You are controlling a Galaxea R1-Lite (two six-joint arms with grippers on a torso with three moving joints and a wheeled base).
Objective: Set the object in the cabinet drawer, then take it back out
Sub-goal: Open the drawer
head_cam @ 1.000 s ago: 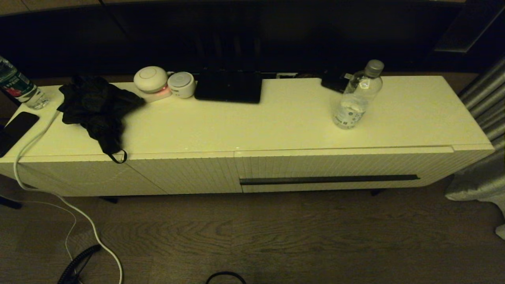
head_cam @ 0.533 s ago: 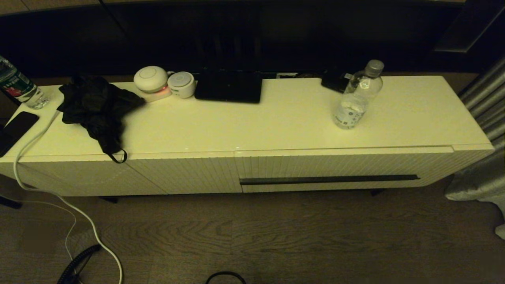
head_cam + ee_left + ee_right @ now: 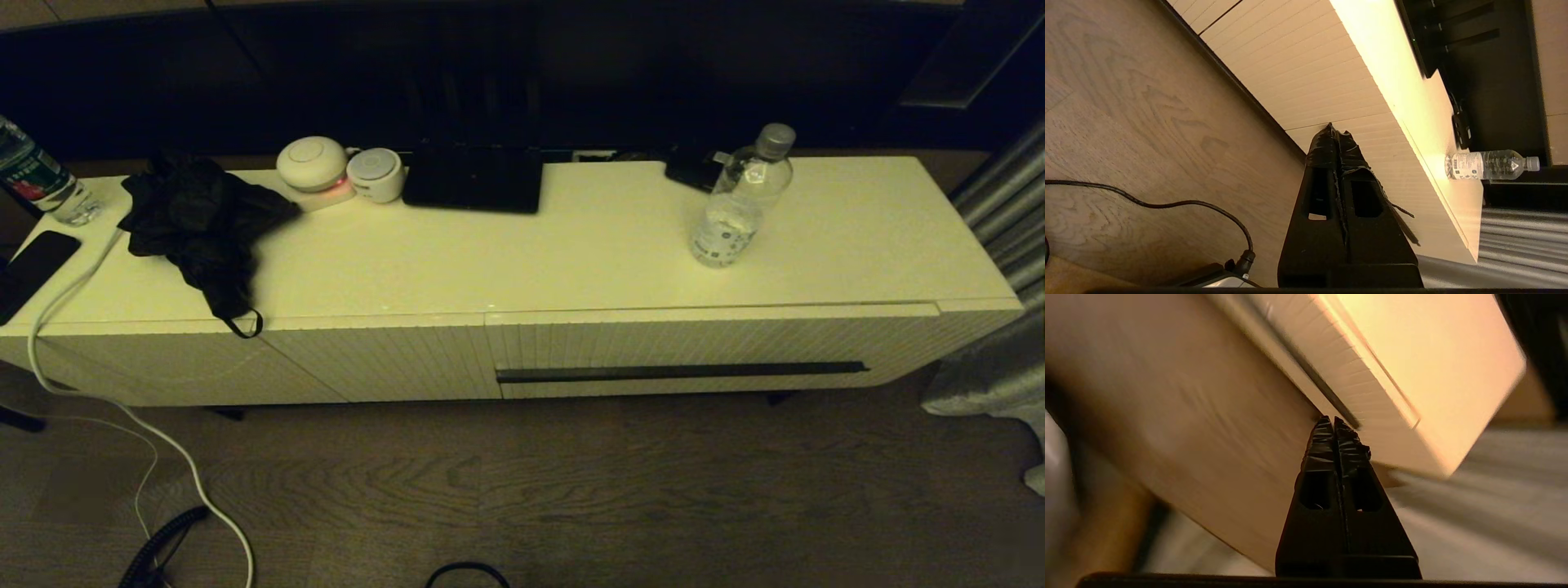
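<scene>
On cabinet top: water bottle (image 3: 739, 204) upright, cap up | both jaws closed, empty

Left end of the top: you have a bottle with a dark label with red (image 3: 37, 184) standing upright, and a black phone (image 3: 33, 265) lying flat near it.
Cloth: your crumpled black cloth (image 3: 204, 224) spills over the front edge.
Back edge: two round white devices (image 3: 339, 169) sit side by side, touching; just beside them lies a flat black box (image 3: 473, 180).
Floor: a white cable (image 3: 122, 408) trails off the left end onto your wood floor (image 3: 571, 490).
Right: a grey curtain (image 3: 1000, 327).
</scene>
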